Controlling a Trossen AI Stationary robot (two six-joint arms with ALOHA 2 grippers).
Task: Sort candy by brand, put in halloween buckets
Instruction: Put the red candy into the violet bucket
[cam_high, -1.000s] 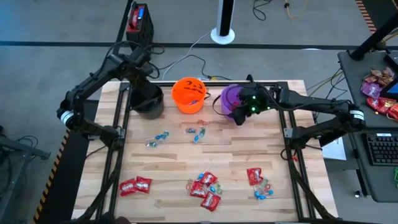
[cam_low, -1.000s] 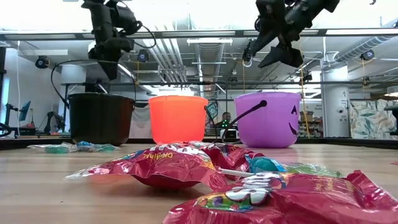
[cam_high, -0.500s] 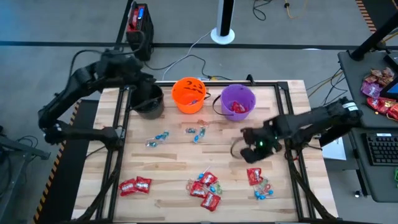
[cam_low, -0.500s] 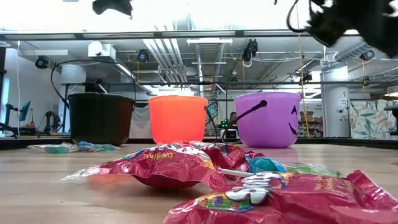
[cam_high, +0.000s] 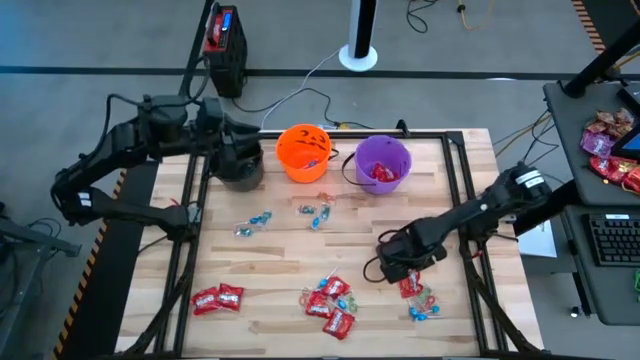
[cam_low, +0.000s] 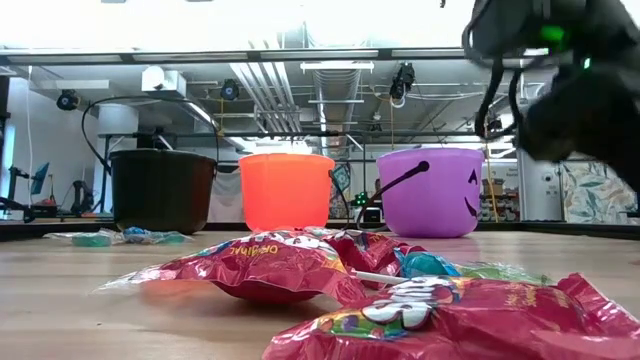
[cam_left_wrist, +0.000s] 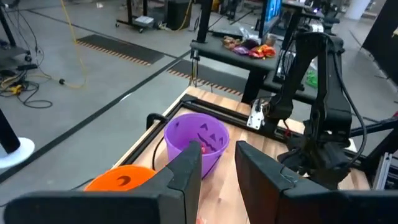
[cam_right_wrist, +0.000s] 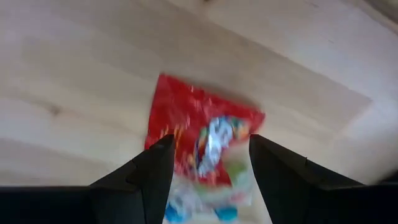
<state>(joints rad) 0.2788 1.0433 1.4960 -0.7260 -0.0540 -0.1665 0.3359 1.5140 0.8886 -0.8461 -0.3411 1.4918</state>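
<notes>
Candy lies scattered over the wooden worktop (cam_high: 280, 255): two red packets (cam_high: 218, 297) near the front left corner, a cluster of red packets and blue pieces (cam_high: 328, 303) at front centre, blue twist-wrapped pieces (cam_high: 254, 222) and another small group (cam_high: 316, 213) nearer the middle, and one red packet (cam_high: 409, 285) with blue pieces beside it toward the front right. Along the back edge stand three buckets in a row: the black bucket (cam_high: 240, 165) at the left, the orange bucket (cam_high: 303, 152) in the middle and the purple bucket (cam_high: 382, 163) at the right, which has red candy inside. The right arm reaches from the right side of the worktop, stretched low and bent down toward the front, so that the right end effector (cam_high: 400, 262) hovers just over the red packet at front right; in the right wrist view its two fingers (cam_right_wrist: 152, 171) stand wide apart with that packet (cam_right_wrist: 199, 146) lying between them below, not gripped. The left arm is folded back over the rear left corner, with the left end effector (cam_left_wrist: 217, 171) raised beside the black bucket and pointing across toward the purple bucket (cam_left_wrist: 196, 140); its fingers show a narrow gap between them and hold nothing.
</notes>
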